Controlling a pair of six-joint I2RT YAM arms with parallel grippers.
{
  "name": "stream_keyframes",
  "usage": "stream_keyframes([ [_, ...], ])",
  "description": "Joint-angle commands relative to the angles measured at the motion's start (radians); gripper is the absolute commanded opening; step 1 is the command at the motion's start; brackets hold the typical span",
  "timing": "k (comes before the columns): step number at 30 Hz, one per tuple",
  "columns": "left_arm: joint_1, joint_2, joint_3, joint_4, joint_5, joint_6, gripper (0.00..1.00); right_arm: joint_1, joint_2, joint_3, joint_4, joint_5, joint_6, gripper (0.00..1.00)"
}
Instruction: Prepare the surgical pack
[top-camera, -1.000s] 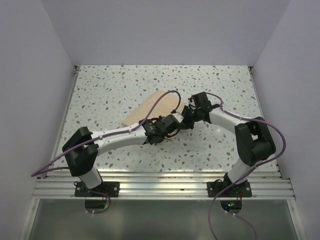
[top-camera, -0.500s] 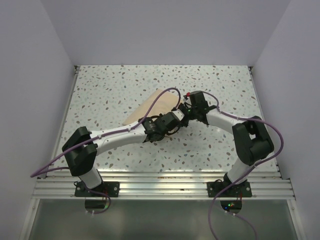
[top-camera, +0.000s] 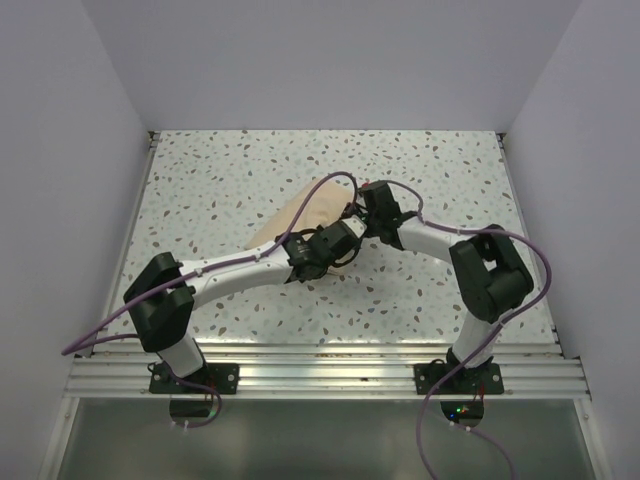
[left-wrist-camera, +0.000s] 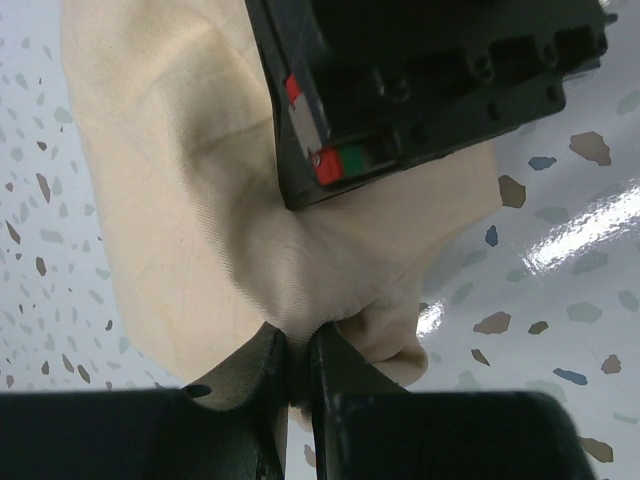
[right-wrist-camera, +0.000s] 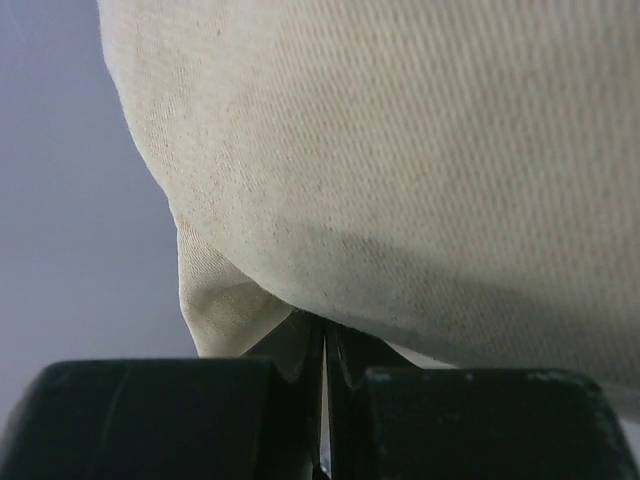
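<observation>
Tan cloth (top-camera: 306, 208): bunched on the speckled table (top-camera: 220, 180), held between both grippers.
Left gripper (left-wrist-camera: 297, 350): pinched tight on a cloth fold.
Right gripper (right-wrist-camera: 323, 345): clamped on the cloth edge, just beside the left.

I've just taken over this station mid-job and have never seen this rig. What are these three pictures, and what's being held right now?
Two robot arms are bolted at the table's near edge. The overhead picture looks down on the left arm and the right arm, which meet over a tan cloth bundle on the speckled white table. The other two pictures come from a camera on each wrist. The left gripper is pinched shut on a fold of the cloth, and so is the right gripper. What the cloth wraps is hidden.
</observation>
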Motion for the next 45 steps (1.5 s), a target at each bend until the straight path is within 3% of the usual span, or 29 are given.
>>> stream_keyframes([
  [1, -0.009, -0.072, 0.036, 0.154, 0.038, -0.04, 0.0, 0.053, 0.019, 0.057, 0.094, 0.198, 0.051, 0.0],
  [6, -0.009, -0.074, 0.037, 0.183, 0.073, -0.06, 0.0, 0.078, 0.031, 0.046, 0.137, 0.266, 0.045, 0.0],
  [9, -0.009, -0.074, 0.04, 0.167, 0.075, -0.074, 0.0, 0.072, 0.036, 0.124, -0.038, 0.275, -0.065, 0.0],
  [14, -0.007, -0.083, 0.013, 0.161, 0.057, -0.08, 0.0, -0.002, -0.077, 0.103, -0.194, 0.214, -0.157, 0.0],
  [23, -0.004, -0.114, -0.048, 0.16, 0.056, -0.107, 0.0, -0.169, -0.214, 0.094, -0.383, 0.146, -0.328, 0.0],
  [39, -0.004, -0.123, -0.018, 0.164, 0.058, -0.101, 0.0, -0.172, -0.191, 0.0, -0.287, 0.069, -0.316, 0.0],
  [45, -0.003, -0.123, 0.005, 0.167, 0.067, -0.106, 0.0, -0.119, -0.152, -0.005, -0.228, 0.051, -0.267, 0.0],
])
